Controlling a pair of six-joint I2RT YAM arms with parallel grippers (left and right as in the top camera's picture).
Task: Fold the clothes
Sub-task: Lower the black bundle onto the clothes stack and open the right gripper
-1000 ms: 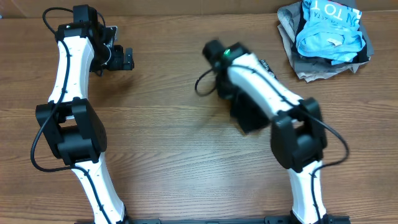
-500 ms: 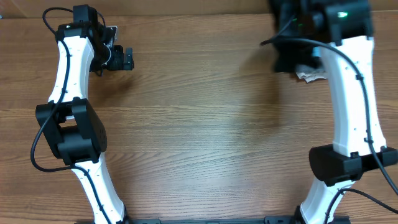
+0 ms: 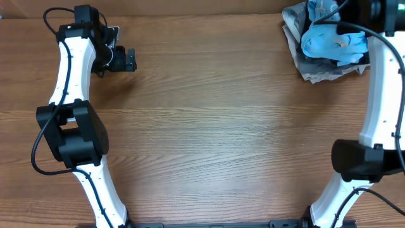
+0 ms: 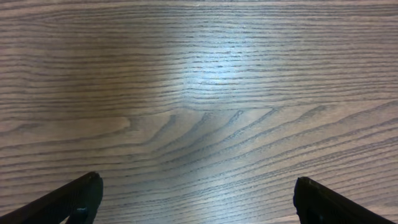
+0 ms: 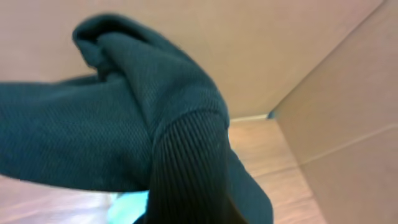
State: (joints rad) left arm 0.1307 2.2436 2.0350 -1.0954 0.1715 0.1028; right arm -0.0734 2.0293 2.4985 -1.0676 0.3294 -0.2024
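Note:
A pile of clothes lies at the table's far right corner, with a light blue garment on top of a grey one. My right arm reaches over this pile, and its gripper end is at the frame's top edge. In the right wrist view a dark knit garment with a ribbed cuff hangs right in front of the camera, lifted off the table, and hides the fingers. A bit of light blue cloth shows below it. My left gripper is open and empty over bare wood.
Brown cardboard walls stand behind and to the right of the pile. The wooden table spreads between the two arms. The left arm stays at the far left.
My right arm has swung from the table's middle to the far right corner with the dark garment. It now hangs over the clothes pile. The left arm has not moved.

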